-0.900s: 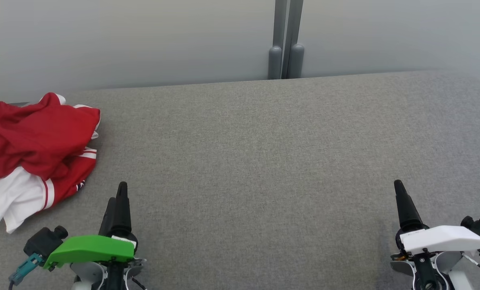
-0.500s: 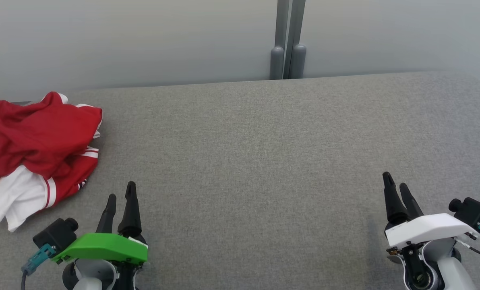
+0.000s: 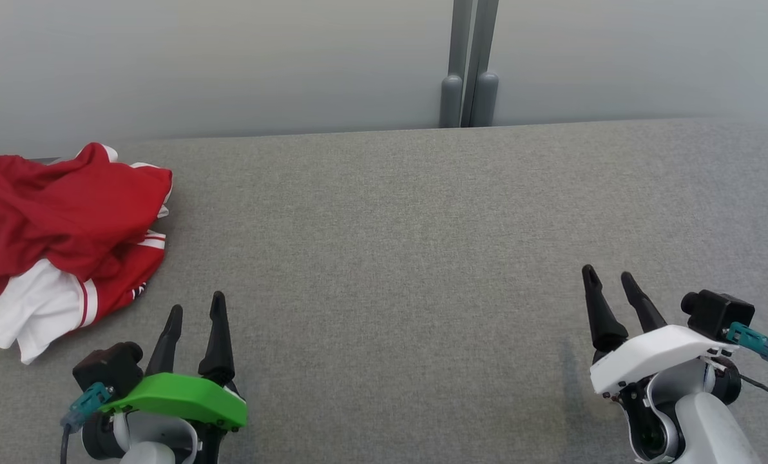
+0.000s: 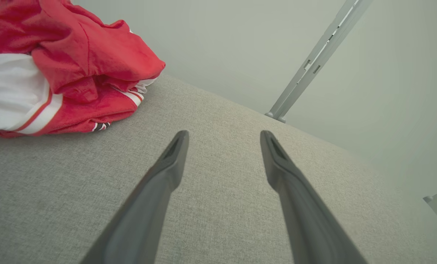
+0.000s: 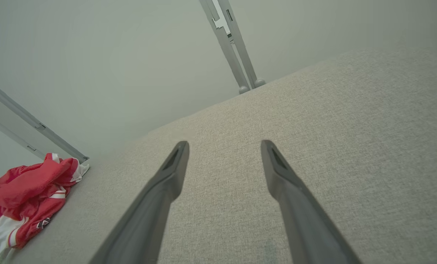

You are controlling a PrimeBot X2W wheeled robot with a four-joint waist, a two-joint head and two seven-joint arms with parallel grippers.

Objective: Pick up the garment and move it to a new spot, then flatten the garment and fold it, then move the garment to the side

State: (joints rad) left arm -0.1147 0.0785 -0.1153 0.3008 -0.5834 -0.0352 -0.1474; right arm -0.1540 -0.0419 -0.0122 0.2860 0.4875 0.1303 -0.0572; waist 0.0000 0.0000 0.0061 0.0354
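Note:
The garment (image 3: pixel 62 235) is a red and white jersey, crumpled in a heap at the far left of the grey surface. It also lies at the upper left of the left wrist view, garment (image 4: pixel 57 69), and at the lower left of the right wrist view, garment (image 5: pixel 24 194). My left gripper (image 3: pixel 196 308) hovers just right of and nearer than the heap, open and empty, apart from the cloth. At the lower right, my right gripper (image 3: pixel 609 273) stands open with nothing between its fingers, far from the garment.
A grey fabric-covered table (image 3: pixel 390 225) spans the view. Behind it runs a pale wall with a grey vertical post (image 3: pixel 469 64) at the table's back edge. A second grey rail (image 5: pixel 28 124) stands behind the garment's corner.
Both grippers have turned so that their two fingers show apart. The head camera has shifted a little, sliding the scene rightward. The garment lies as before.

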